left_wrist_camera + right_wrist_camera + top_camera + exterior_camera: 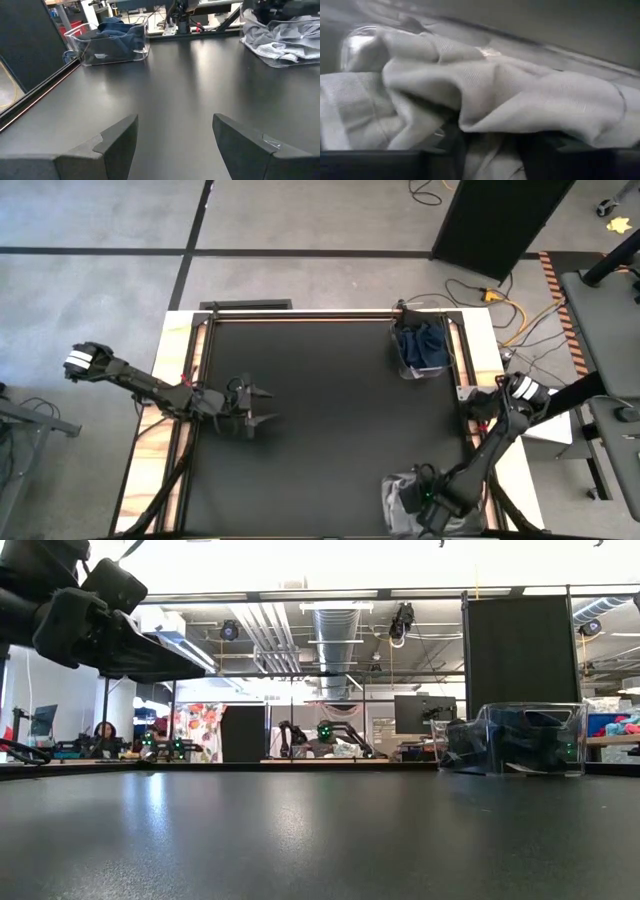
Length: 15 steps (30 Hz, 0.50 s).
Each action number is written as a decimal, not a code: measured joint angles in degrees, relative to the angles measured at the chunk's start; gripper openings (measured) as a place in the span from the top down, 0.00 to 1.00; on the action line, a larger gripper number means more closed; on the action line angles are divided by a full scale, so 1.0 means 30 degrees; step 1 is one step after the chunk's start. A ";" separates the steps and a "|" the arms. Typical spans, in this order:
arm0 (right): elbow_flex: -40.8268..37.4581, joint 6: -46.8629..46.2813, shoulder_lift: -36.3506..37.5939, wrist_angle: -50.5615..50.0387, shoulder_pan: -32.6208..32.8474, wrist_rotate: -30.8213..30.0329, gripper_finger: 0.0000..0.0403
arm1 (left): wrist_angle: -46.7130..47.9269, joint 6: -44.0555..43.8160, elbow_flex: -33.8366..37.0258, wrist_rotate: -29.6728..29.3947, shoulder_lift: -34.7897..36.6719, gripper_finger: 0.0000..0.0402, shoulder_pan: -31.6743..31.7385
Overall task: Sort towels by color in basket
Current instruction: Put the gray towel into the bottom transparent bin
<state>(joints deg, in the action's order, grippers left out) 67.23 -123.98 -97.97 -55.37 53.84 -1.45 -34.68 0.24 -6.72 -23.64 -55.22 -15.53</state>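
Light grey towels [398,498] lie heaped in a clear basket [388,480] at the table's near right corner; they also show in the left wrist view [285,35]. Dark navy towels [422,345] fill a second clear basket [402,368] at the far right, also seen in the low view [520,740]. My right gripper [427,502] is down in the near basket, open, with its fingers in the grey pile [520,95]. My left gripper [258,408] hangs open and empty over the table's left half [175,135]. My right gripper comes from above into the heap of grey towels. Its two fingers [452,145] stand apart with cloth between them, and a fold [485,120] lies over their tips. The towels rest in the basket. I cannot tell whether any layer is pinched.
The black tabletop [320,420] lies bare between the two arms. A raised frame edge [300,315] runs along the far side. The left arm's body [90,610] hangs at the upper left of the low view. Cables lie on the floor beyond the far right corner [500,300].
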 joint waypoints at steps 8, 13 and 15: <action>0.3553 0.1905 0.1349 -0.3351 0.0023 0.0182 0.45 | -0.0012 -0.0108 0.0000 0.0000 0.0080 0.40 0.0000; 0.5950 0.2198 0.1935 -0.4619 0.0432 0.0162 0.39 | 0.0030 -0.0568 0.0000 0.0007 0.0063 0.40 0.0000; 0.6467 0.2144 0.1869 -0.4224 0.0827 0.0175 0.38 | 0.0116 -0.0764 0.0000 0.0015 0.0059 0.40 0.0000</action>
<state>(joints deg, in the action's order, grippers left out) 86.63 -117.54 -92.36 -68.04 56.32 -0.93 -34.34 -2.05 -6.72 -23.59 -55.05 -15.53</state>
